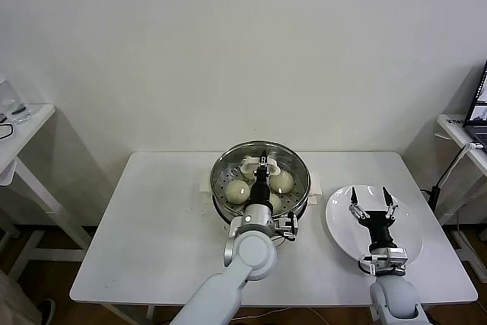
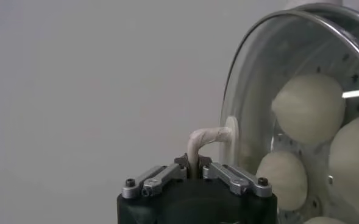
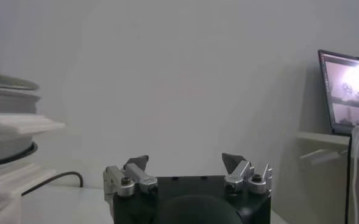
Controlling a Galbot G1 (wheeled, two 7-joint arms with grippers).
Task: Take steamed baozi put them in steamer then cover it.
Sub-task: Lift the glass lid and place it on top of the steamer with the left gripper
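At the left of my view stood a side table (image 1: 23, 123), no part of the job. On the white work table (image 1: 152, 211), the steamer (image 1: 221, 188) sat near the far edge at the middle, and the steamed baozi (image 1: 237, 191) lay inside it on the perforated tray; I could make out three through the glass, and in my left wrist view a sliver of a fourth at the bottom edge. The plate (image 1: 407, 234) to the right held none. I judged the loading done and the covering nearly so.

The cover (image 1: 297, 169) rested over the pot's mouth, as far as I could tell level with its rim. My left gripper (image 1: 263, 164) was clamped narrowly on the cover's cream handle (image 2: 205, 137), the arm reaching forward from below centre with the wrist over the pot's near rim. What I judged left: let go of the handle and draw the arm clear.

My right gripper (image 1: 371, 205) hovered over the plate, jaws spread wide and holding nothing, arm reaching forward and idle. A laptop (image 3: 347, 91) stood on a shelf at far right.
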